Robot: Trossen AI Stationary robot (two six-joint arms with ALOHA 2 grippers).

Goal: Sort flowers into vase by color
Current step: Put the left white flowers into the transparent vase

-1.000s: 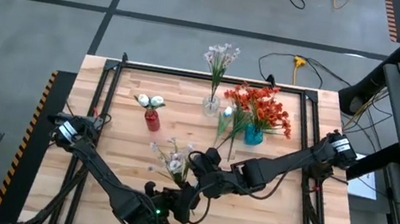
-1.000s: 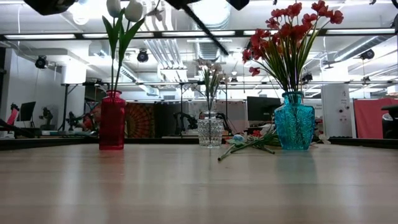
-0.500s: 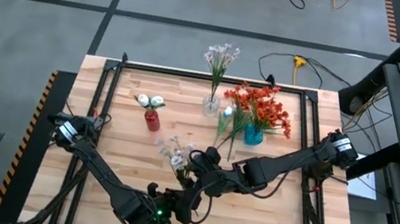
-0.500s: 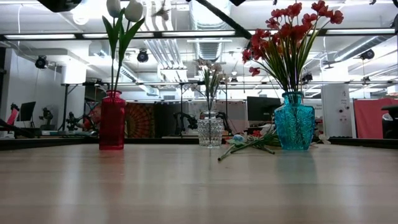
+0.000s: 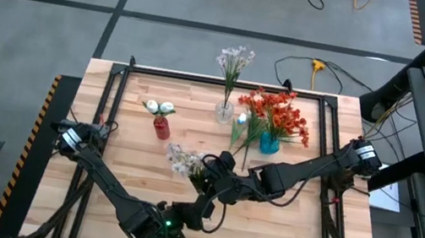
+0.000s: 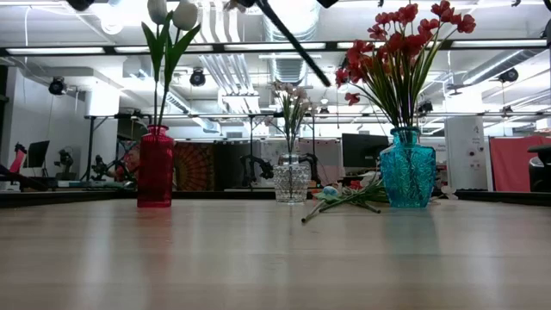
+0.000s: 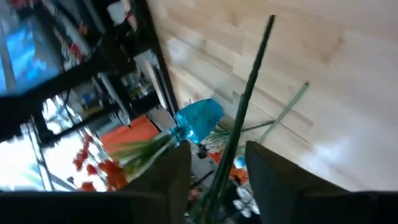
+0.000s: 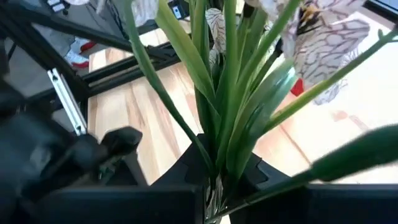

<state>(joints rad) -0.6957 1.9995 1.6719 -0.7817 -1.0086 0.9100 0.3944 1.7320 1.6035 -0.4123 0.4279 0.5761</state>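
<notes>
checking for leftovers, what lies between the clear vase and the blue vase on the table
Loose flowers lie on the table between the clear vase and the blue vase, right beside the blue one. The low view shows them best.

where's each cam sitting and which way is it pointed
High: above the table, looking straight down; both arms show, right tool shut on the pale spray.
Low: at tabletop height, looking level across to the red vase, clear vase and blue vase; only small dark bits of the robot and a flower stem show at the top edge.
Left wrist: on the left arm, looking past its fingers along a stem to the blue vase.
Right wrist: on the right arm, looking at the clamped stems.
Shared: high, low and left wrist all show the blue vase.
</notes>
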